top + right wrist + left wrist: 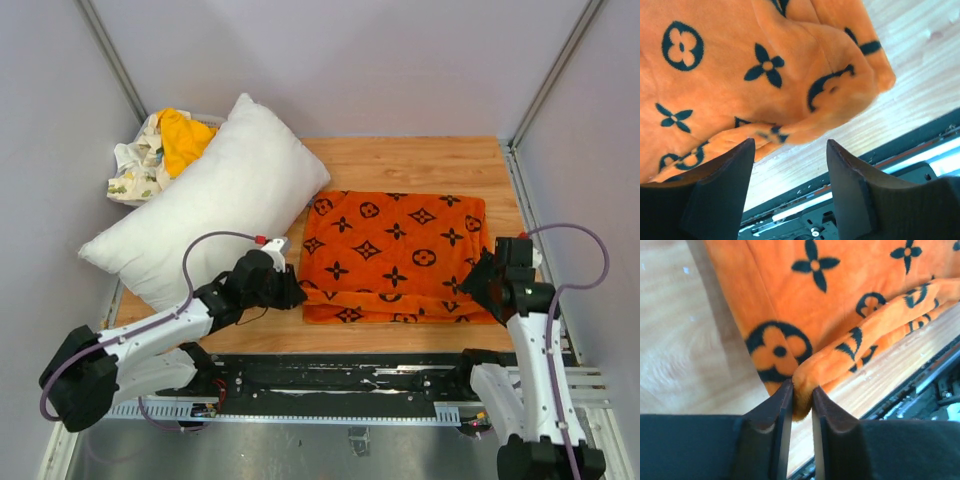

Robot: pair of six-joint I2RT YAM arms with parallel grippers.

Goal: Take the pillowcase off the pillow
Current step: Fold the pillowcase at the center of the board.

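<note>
The orange pillowcase (395, 255) with black flower motifs lies flat and folded on the wooden table, right of the white pillow (215, 200), which rests bare at the left. My left gripper (292, 292) is shut on the pillowcase's near left corner (802, 385). My right gripper (478, 280) is open at the pillowcase's near right corner (790, 75), which bulges just above the spread fingers (725, 175), not held.
A yellow-orange cloth (183, 138) and a white printed cloth (135, 165) are piled at the back left behind the pillow. A black rail (340, 375) runs along the table's near edge. Grey walls close in on both sides.
</note>
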